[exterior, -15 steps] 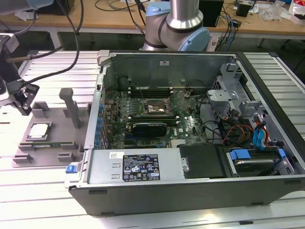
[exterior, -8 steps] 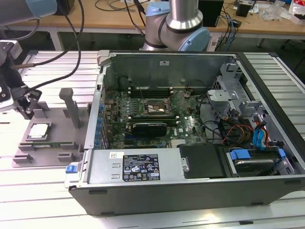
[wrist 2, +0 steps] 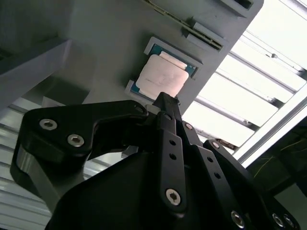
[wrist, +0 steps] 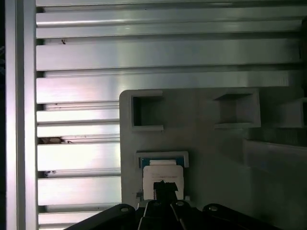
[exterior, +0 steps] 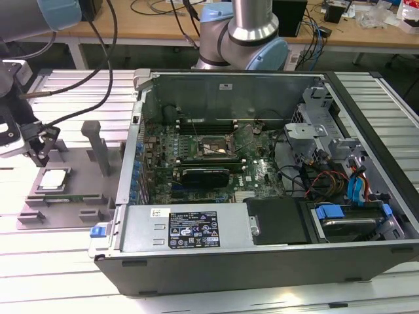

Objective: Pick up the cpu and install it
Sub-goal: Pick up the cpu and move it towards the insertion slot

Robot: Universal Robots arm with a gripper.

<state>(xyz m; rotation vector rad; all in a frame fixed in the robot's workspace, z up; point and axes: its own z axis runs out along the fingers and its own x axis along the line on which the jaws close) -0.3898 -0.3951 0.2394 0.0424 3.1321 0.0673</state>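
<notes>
Slatted table [exterior: 59,261] beneath cpu [exterior: 52,178] (workbench [exterior: 380,36] behind)

You're working in a robotics lab. An open computer case [exterior: 262,248] sits on your ribbed aluminium table [exterior: 52,275], a robot arm [exterior: 252,29] rises behind it, and cables [exterior: 157,8] litter the wooden benches [exterior: 386,36] beyond.

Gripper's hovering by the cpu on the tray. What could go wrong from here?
1. The gripper sits over the edge of the cpu rather than its middle in both wrist views. A grasp there might tilt it or jam it in the recess of the grey tray.
2. In the exterior view, black cables hang from the arm close to the tray's upright posts. They may snag on lift-off.
</notes>
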